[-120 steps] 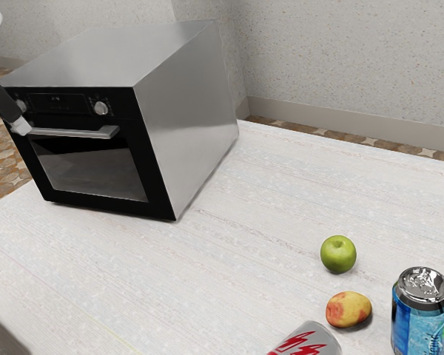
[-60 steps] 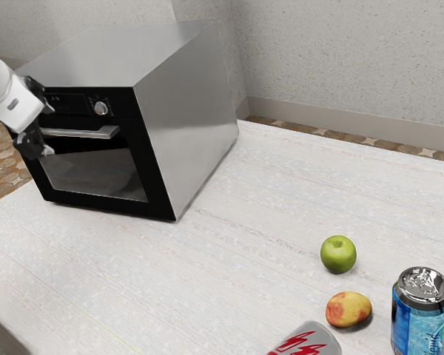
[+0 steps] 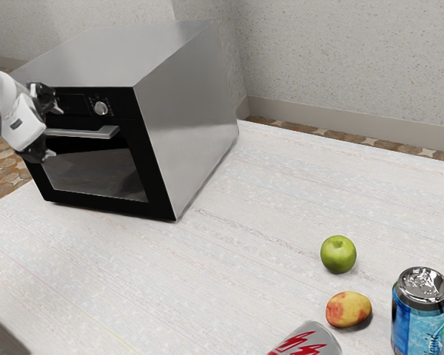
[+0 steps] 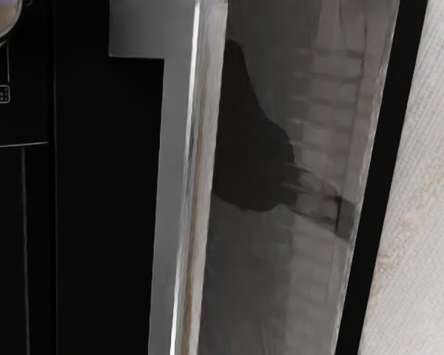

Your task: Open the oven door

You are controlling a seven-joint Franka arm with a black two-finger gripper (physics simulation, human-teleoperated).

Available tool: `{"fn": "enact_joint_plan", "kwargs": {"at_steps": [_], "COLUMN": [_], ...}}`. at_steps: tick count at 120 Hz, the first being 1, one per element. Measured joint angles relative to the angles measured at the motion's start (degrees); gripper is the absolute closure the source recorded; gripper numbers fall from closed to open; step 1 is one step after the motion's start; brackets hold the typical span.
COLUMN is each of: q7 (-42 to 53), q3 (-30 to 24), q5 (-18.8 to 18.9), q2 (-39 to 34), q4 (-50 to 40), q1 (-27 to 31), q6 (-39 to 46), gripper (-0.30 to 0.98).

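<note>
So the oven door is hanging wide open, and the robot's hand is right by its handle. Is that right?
Not quite: the oven door is shut, as the exterior view shows. The hand is indeed by its handle.

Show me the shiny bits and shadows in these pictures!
Exterior view: glints on the blue can's lid, soft shine on the oven's side, shadow by the yellow-red fruit. Wrist view: bright streak along the handle, dark shape in the door glass, maybe my reflection.
</note>
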Motion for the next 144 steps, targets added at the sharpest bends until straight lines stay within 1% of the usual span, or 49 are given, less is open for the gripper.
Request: {"fn": "enact_joint_plan", "kwargs": {"at_steps": [15, 34, 56, 91, 130, 144], "q7": [1.6, 3.3, 4.7, 6.3, 7.3, 7.5], "q3": [0.1, 1.7, 2.4, 2.5, 2.4, 2.0], "q5": [0.3, 0.4, 0.1, -0.1, -0.2, -0.2], "q2": [0.0, 0.1, 2.9, 5.0, 4.5, 1.0], "q4": [-1.0, -1.9, 0.2, 0.5, -0.8, -4.8], "q1": [0.1, 0.2, 0.3, 0.2, 0.3, 0.1], "q6": [1.5, 2.6, 3.2, 3.5, 3.5, 3.5], "gripper": [0.0, 0.0, 0.0, 0.0, 0.0, 0.02]}}
